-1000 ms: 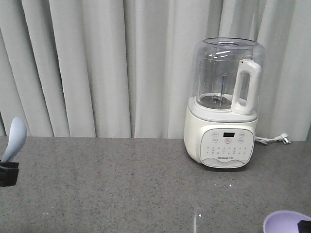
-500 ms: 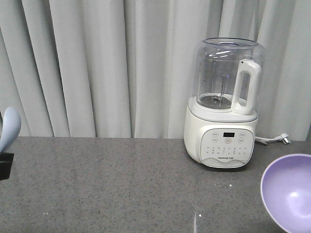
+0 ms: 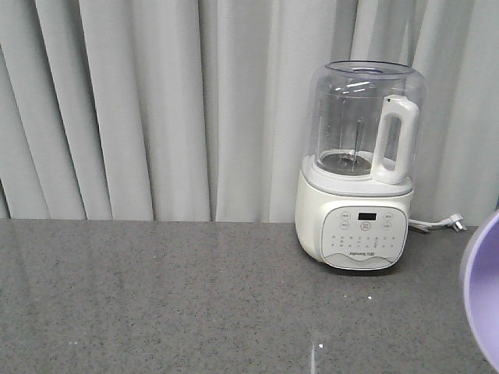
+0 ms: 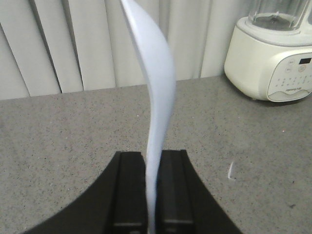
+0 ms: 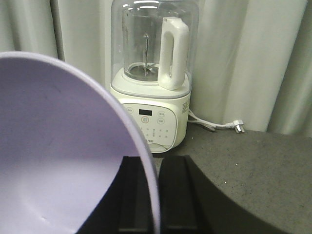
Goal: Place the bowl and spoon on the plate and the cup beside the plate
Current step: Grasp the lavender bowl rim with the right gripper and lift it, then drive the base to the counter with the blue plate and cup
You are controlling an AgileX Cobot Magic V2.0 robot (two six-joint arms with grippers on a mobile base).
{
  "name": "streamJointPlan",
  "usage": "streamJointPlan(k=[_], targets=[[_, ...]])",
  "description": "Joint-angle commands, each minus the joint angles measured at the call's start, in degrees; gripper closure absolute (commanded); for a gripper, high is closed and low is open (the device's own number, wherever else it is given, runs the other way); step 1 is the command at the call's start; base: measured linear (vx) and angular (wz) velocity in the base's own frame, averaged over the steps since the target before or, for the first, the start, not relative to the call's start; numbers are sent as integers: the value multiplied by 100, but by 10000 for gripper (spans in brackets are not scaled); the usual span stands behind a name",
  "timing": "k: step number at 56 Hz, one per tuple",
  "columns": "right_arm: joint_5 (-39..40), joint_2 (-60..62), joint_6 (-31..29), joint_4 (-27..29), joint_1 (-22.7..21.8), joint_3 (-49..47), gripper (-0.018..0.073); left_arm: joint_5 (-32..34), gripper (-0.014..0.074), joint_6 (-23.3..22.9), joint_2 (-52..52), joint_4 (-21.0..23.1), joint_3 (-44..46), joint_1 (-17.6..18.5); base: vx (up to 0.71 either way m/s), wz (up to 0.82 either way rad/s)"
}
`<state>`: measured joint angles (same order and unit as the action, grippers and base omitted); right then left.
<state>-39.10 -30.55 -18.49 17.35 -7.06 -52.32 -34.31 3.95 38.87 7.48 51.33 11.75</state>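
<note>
Spoon (image 4: 160, 92) stood upright, clamped in the left tool (image 4: 151, 163); right tool (image 5: 157, 168) gripped the bowl (image 5: 58, 146) by its rim; both held above the bench (image 4: 58, 126), probably for carrying.

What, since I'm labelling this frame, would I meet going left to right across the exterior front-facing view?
blender → plug → lilac bowl, cut off by the right edge.

Two matte black robot grippers, seen close up.
The left gripper (image 4: 152, 158) and right gripper (image 5: 158, 163) each have two flat, square-ended black fingers on a body that flares outward in smooth curves.
</note>
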Motion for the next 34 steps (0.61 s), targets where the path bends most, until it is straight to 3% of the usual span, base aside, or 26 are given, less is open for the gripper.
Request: streamJointPlan(k=[1, 34], targets=[[566, -18, -79, 99, 6, -167, 571, 781, 596, 5, -236, 100, 46, 0, 0, 0], [539, -18, -74, 99, 6, -167, 571, 740, 596, 5, -319, 100, 41, 0, 0, 0]])
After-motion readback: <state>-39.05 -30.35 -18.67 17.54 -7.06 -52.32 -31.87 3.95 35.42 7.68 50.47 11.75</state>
